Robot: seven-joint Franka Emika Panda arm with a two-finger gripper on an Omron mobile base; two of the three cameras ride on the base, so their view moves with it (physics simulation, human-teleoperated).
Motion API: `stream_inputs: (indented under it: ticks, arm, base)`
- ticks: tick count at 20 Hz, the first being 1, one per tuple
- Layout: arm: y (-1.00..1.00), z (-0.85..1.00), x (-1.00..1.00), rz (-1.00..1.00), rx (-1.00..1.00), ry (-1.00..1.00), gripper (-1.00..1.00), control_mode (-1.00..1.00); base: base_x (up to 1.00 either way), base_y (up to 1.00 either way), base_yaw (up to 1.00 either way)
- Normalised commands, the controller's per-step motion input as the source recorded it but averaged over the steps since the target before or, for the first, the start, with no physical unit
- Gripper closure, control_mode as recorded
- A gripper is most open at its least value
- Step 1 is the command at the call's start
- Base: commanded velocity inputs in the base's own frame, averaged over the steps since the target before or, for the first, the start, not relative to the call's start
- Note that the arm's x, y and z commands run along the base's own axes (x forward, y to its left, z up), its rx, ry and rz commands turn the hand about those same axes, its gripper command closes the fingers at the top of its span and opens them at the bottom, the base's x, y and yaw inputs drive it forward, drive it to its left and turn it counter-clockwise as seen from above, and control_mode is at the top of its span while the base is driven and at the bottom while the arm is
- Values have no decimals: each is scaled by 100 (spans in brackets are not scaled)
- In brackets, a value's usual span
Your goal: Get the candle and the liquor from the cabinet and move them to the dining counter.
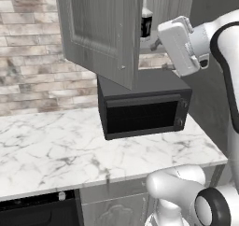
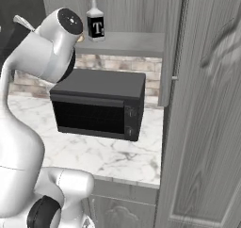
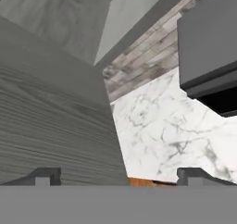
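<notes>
In the hand view the gripper (image 3: 118, 177) has its two dark finger tips (image 3: 45, 176) standing wide apart at the bottom edge, with nothing between them. Past the left tip a grey wood-grain cabinet door (image 3: 51, 121) fills much of the frame, seen so close and at such a roll that its edges are hard to place. A thin orange-brown strip shows just between the tips at the door's lower edge; what it is cannot be told. Beyond lie the marble worktop (image 3: 157, 130), a band of brick wall (image 3: 148, 56) and a corner of the black microwave (image 3: 210, 47), cut off by the right edge.

In the left base view the white hand (image 1: 179, 45) is raised beside the open cabinet (image 1: 168, 1), above the microwave; the fingers themselves stick out to the left of the hand's body. The swung-open door covers most of the cabinet's inside, so the liquor (image 1: 146, 22) shows only as a sliver of pale body, dark label and slim neck between door edge and hand.

In the right base view the liquor bottle stands upright on the cabinet's floor, near its left side, its label bearing a "T". Just left of it a small tan-yellow spot peeks out behind the arm's dark-capped joint (image 2: 68, 22); it may be the candle, but too little shows to be sure. The other cabinet door (image 2: 207, 104) blocks the right of this view. The dining counter cannot be made out.
</notes>
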Motion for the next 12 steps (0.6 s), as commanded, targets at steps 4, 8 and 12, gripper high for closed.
stream_inputs:
  ticks: [4,8,12]
  arm:
    - [14,-27,17,10,13,0,-100,-100]
    - [21,-14,20,11,13,2,-100,-100]
    - [26,0,21,9,12,11,-100,-100]
  base:
    - [0,0,0]
    - [0,0,0]
    - [0,0,0]
